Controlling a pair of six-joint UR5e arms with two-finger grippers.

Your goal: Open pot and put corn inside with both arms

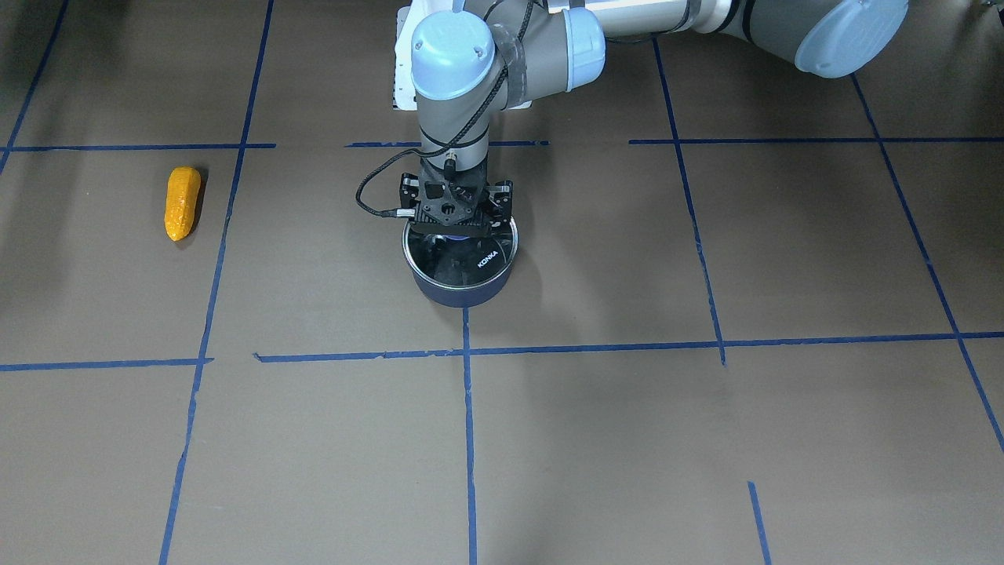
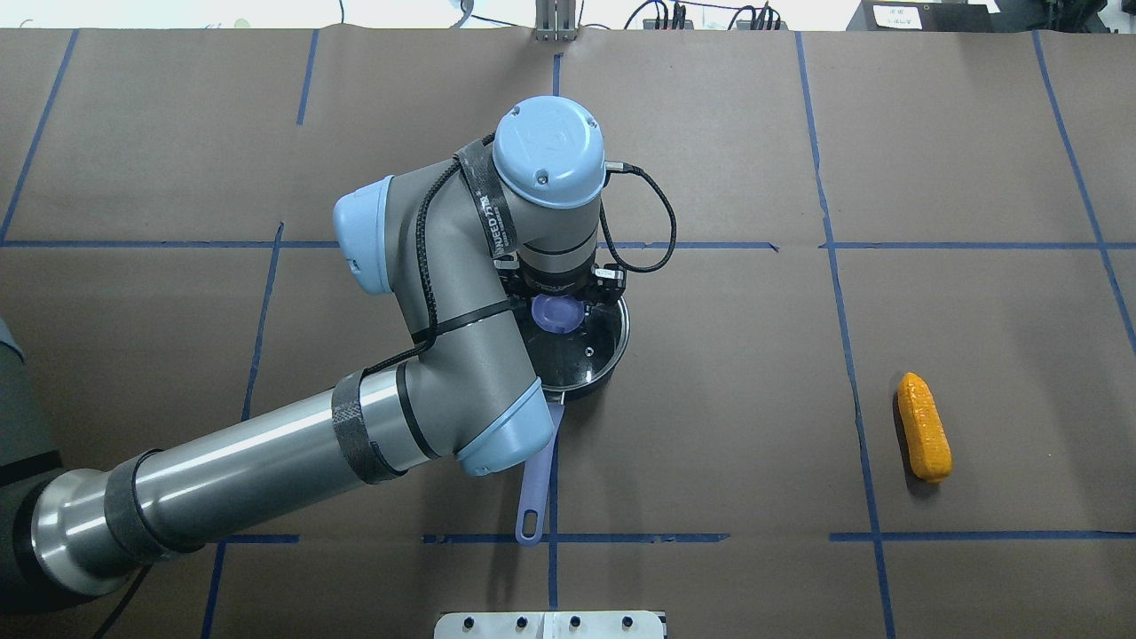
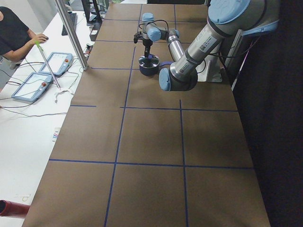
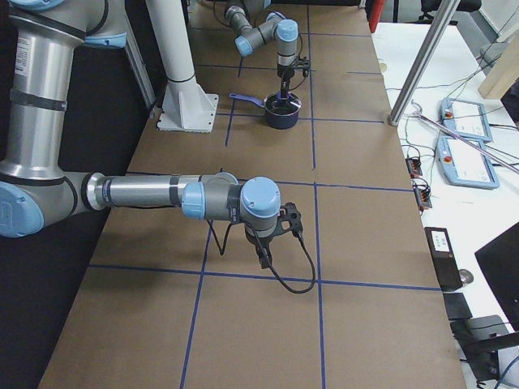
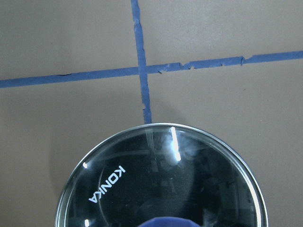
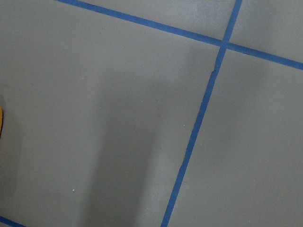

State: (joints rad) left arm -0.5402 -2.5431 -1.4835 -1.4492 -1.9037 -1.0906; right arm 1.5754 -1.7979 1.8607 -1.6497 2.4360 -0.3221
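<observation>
The dark navy pot (image 1: 459, 289) stands mid-table with its glass lid (image 5: 161, 179) on it; its purple handle (image 2: 535, 497) points toward the robot. My left gripper (image 1: 456, 224) hangs straight down over the lid, its jaws spread on either side of the purple knob (image 2: 556, 312). The orange-yellow corn (image 2: 923, 426) lies alone on the table far to the pot's right in the overhead view, and at the left in the front-facing view (image 1: 182, 202). My right gripper (image 4: 263, 258) hovers low over bare table; I cannot tell whether it is open or shut.
Blue tape lines (image 1: 467, 353) divide the brown table into squares. A white mounting post (image 4: 182, 81) stands by the robot's base. A metal pole (image 3: 71, 33) and control tablets (image 3: 31, 85) are on the operators' side desk.
</observation>
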